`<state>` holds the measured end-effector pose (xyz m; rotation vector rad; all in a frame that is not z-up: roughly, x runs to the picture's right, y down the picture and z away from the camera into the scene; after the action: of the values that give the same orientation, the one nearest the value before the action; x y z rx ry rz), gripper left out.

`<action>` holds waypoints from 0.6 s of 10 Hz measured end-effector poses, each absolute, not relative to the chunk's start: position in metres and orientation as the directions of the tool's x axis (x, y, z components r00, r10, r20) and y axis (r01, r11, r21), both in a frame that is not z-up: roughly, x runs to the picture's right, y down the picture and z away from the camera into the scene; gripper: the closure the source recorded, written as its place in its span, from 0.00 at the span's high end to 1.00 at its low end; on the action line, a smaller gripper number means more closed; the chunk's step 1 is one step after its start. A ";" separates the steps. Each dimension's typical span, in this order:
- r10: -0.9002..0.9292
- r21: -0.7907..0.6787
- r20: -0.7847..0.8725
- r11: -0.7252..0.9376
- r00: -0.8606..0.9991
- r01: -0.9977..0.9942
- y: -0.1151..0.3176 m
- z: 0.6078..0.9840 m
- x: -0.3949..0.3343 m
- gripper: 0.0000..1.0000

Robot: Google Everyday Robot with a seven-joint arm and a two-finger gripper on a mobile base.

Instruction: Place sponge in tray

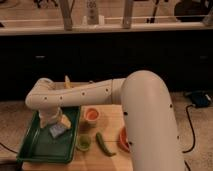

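The sponge (59, 128), pale blue-grey, lies inside the dark green tray (37, 145), near its back right part. My gripper (50, 119) hangs from the white arm right over the tray. It sits just above and to the left of the sponge, very close to it. Whether it still touches the sponge does not show.
The tray rests on the left of a light wooden board (111, 125). On the board stand an orange cup (90, 115), a green cup (83, 143), a green pepper (104, 144) and an orange bowl (123, 138). A slim yellow pointed thing (67, 82) stands behind the arm.
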<state>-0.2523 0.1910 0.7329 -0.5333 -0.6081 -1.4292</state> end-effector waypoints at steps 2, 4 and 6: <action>-0.741 0.022 0.671 0.076 0.041 0.997 0.190 0.732 -0.251 0.80; -0.740 0.023 0.671 0.075 0.040 0.997 0.190 0.732 -0.251 0.80; -0.740 0.023 0.671 0.075 0.040 0.997 0.190 0.732 -0.251 0.80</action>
<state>-0.2509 0.1900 0.7321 -0.5313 -0.6076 -1.4306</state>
